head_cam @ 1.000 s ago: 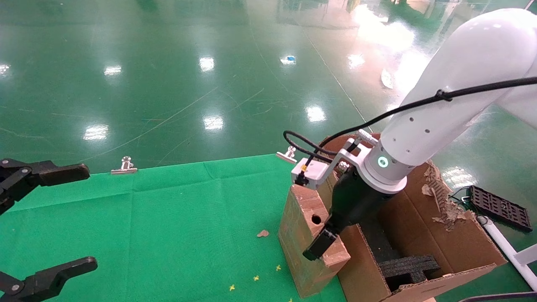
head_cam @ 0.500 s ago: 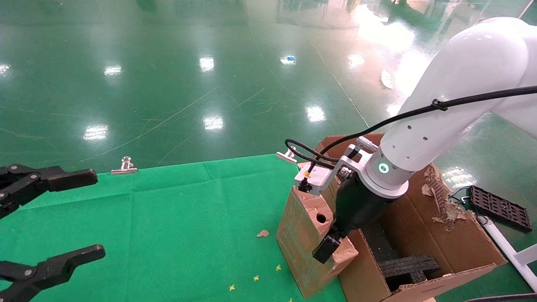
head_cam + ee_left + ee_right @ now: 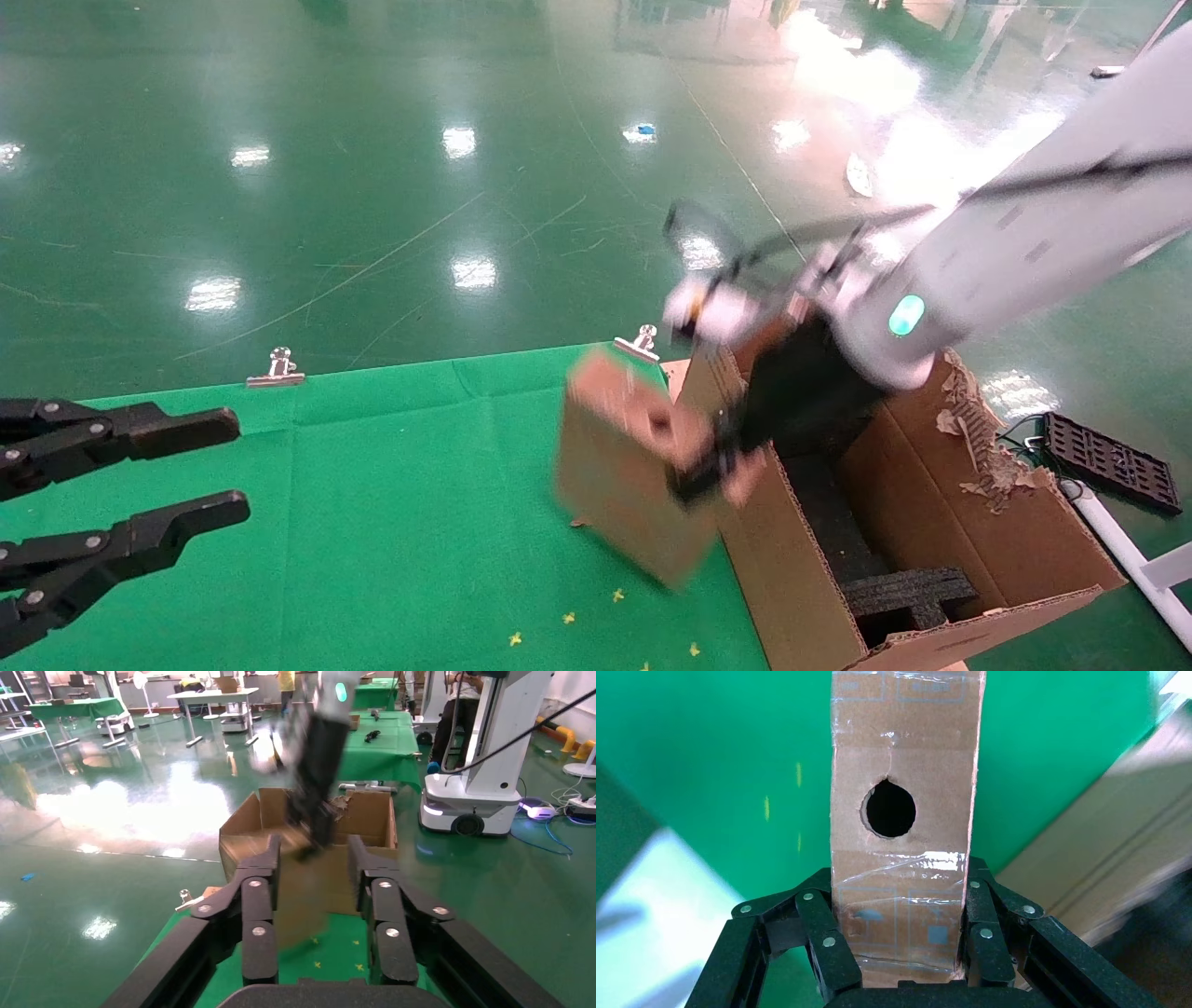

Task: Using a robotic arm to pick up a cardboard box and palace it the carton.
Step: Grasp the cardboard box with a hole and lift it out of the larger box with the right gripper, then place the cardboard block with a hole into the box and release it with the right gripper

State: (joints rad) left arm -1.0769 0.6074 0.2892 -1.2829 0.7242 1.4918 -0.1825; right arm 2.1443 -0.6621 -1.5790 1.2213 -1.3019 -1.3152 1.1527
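My right gripper is shut on the small brown cardboard box with a round hole in its top. The box hangs tilted in the air, above the green cloth, beside the near-left wall of the large carton. The white robotic arm reaches in from the right over the carton. In the right wrist view both fingers press the box's broad sides. The carton holds black foam inserts. My left gripper is open and empty at the left edge. The left wrist view shows the carton beyond it.
A green cloth covers the table, held by metal clips at its far edge. A cardboard scrap and small yellow marks lie on it. A black grid panel and white pipe lie right of the carton. Glossy green floor beyond.
My right gripper has lifted the cardboard box off the cloth and swung it up and leftward, tilting it. The left gripper has narrowed its opening by about half.
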